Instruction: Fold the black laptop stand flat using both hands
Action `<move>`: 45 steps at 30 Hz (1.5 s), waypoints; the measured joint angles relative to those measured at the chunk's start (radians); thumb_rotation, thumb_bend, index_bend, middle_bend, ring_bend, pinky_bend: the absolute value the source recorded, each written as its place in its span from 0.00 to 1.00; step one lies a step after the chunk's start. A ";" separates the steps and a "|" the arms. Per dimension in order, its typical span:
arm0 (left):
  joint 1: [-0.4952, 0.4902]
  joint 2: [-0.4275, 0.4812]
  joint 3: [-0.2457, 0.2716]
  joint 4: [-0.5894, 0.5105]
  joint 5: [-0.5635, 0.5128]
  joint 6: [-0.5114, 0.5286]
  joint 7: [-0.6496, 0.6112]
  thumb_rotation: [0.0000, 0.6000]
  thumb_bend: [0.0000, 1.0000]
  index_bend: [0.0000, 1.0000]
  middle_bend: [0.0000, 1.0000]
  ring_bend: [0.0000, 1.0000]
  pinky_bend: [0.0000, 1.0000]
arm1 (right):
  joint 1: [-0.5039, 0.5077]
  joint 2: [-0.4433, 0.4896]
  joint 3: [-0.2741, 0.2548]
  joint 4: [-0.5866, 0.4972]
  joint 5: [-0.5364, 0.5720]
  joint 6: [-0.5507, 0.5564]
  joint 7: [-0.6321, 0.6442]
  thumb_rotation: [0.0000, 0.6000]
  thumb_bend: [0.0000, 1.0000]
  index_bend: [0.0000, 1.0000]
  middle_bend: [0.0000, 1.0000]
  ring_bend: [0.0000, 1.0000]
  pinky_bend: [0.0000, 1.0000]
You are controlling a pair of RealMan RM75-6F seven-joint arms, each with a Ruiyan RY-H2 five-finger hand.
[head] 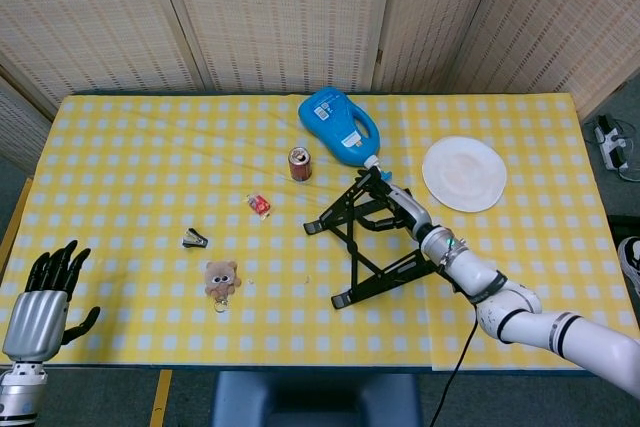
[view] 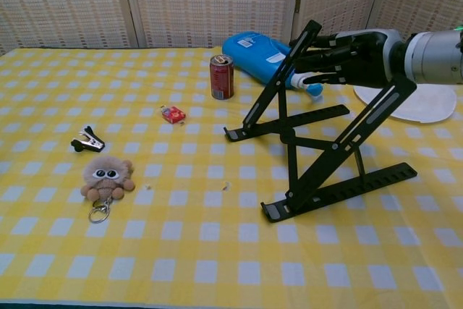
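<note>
The black laptop stand (head: 388, 272) stands unfolded right of the table's middle, with two base rails flat and two support arms raised steeply (view: 340, 148). My right hand (head: 396, 209) reaches in from the right, its fingers stretched out against the top of the far raised arm (view: 346, 56), the thumb apart below it. I cannot see the fingers closed around the bar. My left hand (head: 45, 292) hangs off the table's near left corner, fingers spread and holding nothing; only the head view shows it.
A blue detergent bottle (head: 338, 125) lies just behind the stand, with a red can (head: 300, 163) to its left. A white plate (head: 463, 173) sits to the right. A small red packet (head: 259, 205), a black clip (head: 194, 239) and a plush keychain (head: 221, 277) lie left of the stand.
</note>
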 measured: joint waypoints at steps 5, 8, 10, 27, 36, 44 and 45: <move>0.003 0.002 -0.001 0.001 -0.003 0.002 -0.003 1.00 0.32 0.09 0.03 0.02 0.00 | 0.009 -0.011 -0.004 -0.014 -0.082 0.009 0.060 1.00 0.40 0.00 0.08 0.05 0.00; 0.004 0.001 -0.001 0.003 -0.003 0.004 -0.004 1.00 0.32 0.09 0.03 0.02 0.00 | 0.017 -0.014 -0.016 -0.023 -0.142 0.026 0.105 1.00 0.40 0.00 0.08 0.05 0.00; 0.004 0.001 -0.001 0.003 -0.004 0.005 -0.004 1.00 0.32 0.09 0.03 0.02 0.00 | 0.025 -0.015 -0.028 -0.027 -0.179 0.041 0.135 1.00 0.40 0.00 0.08 0.05 0.00; 0.007 -0.003 -0.002 0.015 -0.008 0.005 -0.012 1.00 0.32 0.09 0.03 0.02 0.00 | 0.139 -0.012 -0.185 -0.075 -0.335 0.168 0.279 1.00 0.40 0.00 0.08 0.05 0.00; 0.003 -0.005 -0.003 0.014 -0.005 0.002 -0.008 1.00 0.32 0.09 0.03 0.02 0.00 | 0.166 0.029 -0.288 -0.125 -0.419 0.269 0.353 1.00 0.40 0.00 0.08 0.05 0.00; 0.002 -0.004 -0.003 0.012 -0.002 0.003 -0.007 1.00 0.32 0.09 0.03 0.02 0.00 | 0.176 0.077 -0.358 -0.129 -0.443 0.362 0.388 1.00 0.40 0.00 0.08 0.05 0.00; 0.002 -0.005 -0.003 0.013 -0.002 0.002 -0.008 1.00 0.32 0.09 0.03 0.02 0.00 | 0.176 0.080 -0.361 -0.125 -0.438 0.364 0.386 1.00 0.40 0.00 0.08 0.05 0.00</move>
